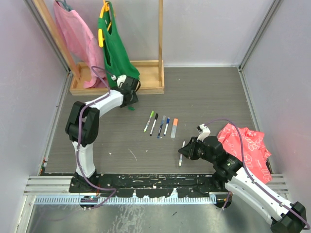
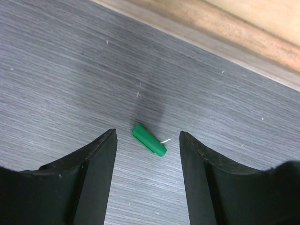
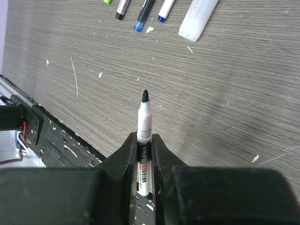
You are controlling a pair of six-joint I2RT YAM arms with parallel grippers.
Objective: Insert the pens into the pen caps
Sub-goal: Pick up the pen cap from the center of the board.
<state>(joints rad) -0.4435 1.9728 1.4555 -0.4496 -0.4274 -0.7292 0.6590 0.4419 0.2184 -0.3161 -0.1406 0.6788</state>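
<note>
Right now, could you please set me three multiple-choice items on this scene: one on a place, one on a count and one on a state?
1. Where does the green cap lie?
A. On a shelf
B. In a cup
C. On the table, between the fingers of the left gripper

2. How many pens lie in the row of pens mid-table?
A. Two
B. Five
C. Nine

3. How is the right gripper?
A. Shut on a pen
B. Open and empty
C. Shut on a cap

Answers:
1 C: the left wrist view shows it on bare table between the open fingers, touching neither.
2 B: the top view shows five side by side.
3 A: its fingers clamp the barrel, with the dark tip sticking out.
</note>
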